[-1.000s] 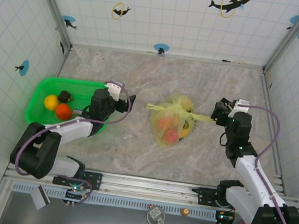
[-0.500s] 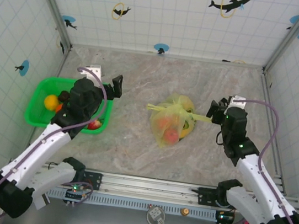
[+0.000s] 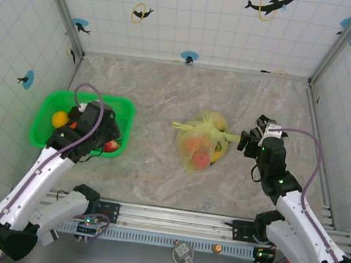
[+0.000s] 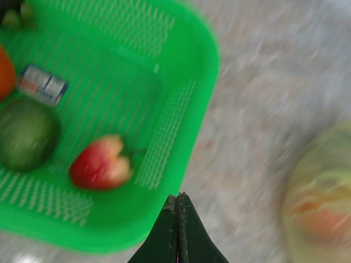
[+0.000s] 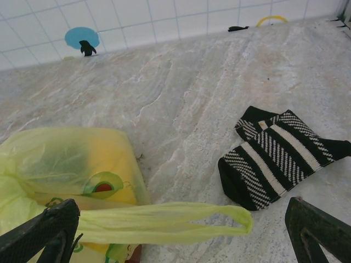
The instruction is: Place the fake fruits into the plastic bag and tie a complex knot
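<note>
The plastic bag [image 3: 202, 143], pale yellow-green with fruits inside, lies mid-table. Its top is gathered into a knot [image 3: 209, 128], with strap ends sticking out left and right. My right gripper [image 3: 248, 142] stands open just right of the bag. The right strap loop [image 5: 164, 222] lies between its fingers [image 5: 46, 233], untouched. My left gripper [image 4: 176, 198] is shut on nothing, above the rim of the green basket [image 4: 192, 126]. In the basket lie a red-yellow fruit [image 4: 101, 163], a green one [image 4: 24, 134] and a yellow one [image 3: 60, 119].
A black-and-white striped cloth [image 5: 279, 156] lies on the table right of the bag, close to my right gripper. The green basket [image 3: 45, 127] sits at the left by the tiled wall. Tiled walls close in the table on three sides.
My left arm swung left and back, from between the bag and the basket to over the basket, and its jaws closed. The right gripper drew slightly nearer the front edge, still open.
</note>
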